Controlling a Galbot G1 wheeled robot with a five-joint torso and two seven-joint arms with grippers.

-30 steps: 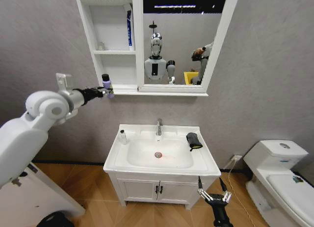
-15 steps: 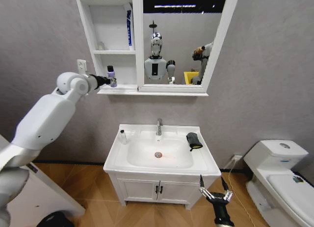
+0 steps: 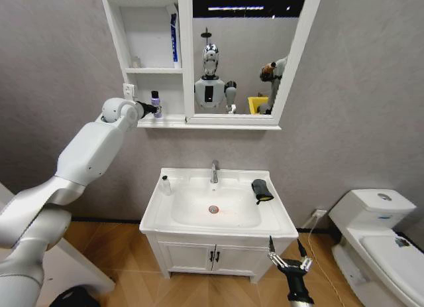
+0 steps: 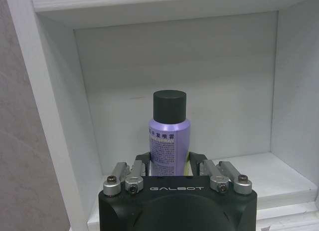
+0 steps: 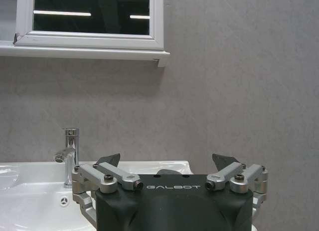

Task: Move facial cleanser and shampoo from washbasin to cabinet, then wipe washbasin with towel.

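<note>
One purple bottle [image 4: 169, 136] upright in bottom cabinet [image 3: 142, 55] compartment, clamped by left gripper [image 4: 169, 166] | right gripper [image 3: 289, 257] low before washbasin [image 3: 281, 222], fingers spread, holding nothing | towel [image 3: 262, 190] on washbasin's right rim

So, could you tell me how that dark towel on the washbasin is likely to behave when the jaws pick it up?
The towel looks like soft folded cloth, so it will probably sag and unfold rather than stay stiff. It seems small and likely light. Lying on the smooth washbasin rim, it may slide if pushed.
</note>
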